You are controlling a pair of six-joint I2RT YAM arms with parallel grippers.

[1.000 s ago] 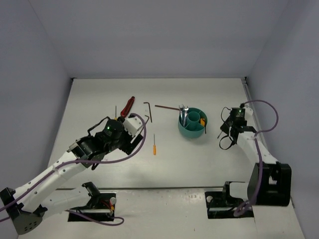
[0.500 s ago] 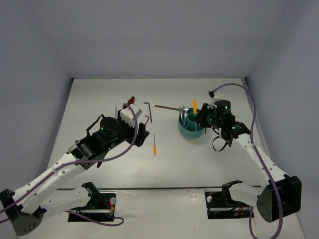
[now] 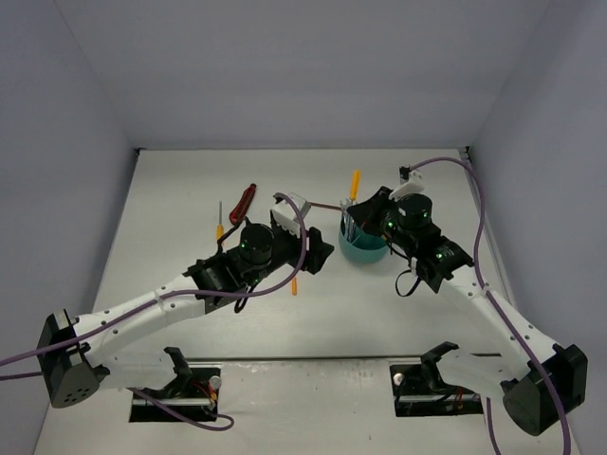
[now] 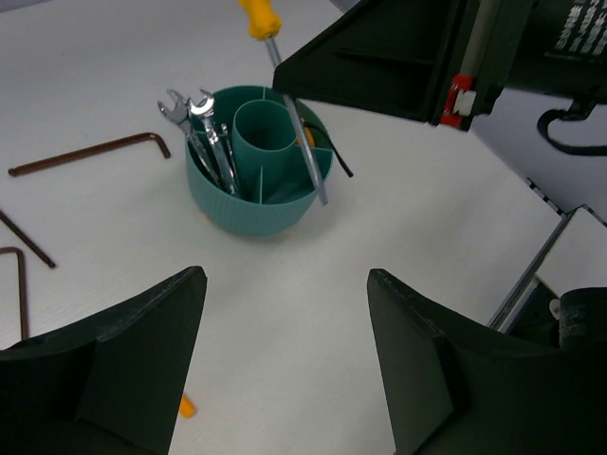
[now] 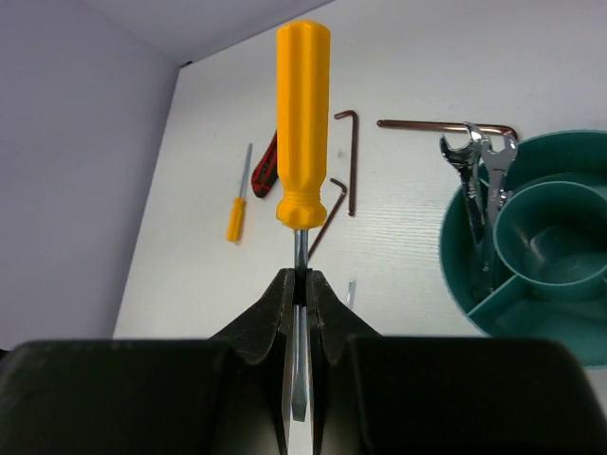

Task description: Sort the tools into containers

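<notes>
Clenching a yellow-handled steel screwdriver (image 5: 303, 123) by its shaft, the right gripper (image 5: 299, 287) holds it beside the round teal plastic tub (image 4: 248, 213); left gripper (image 4: 285, 284) gapes, 2 fingers empty

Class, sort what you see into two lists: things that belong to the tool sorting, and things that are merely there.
Job: tub, wrenches, screwdriver in right claw, hex keys, red-handled tool, small screwdriver.
Merely there: purple cables, arm mounts.
</notes>
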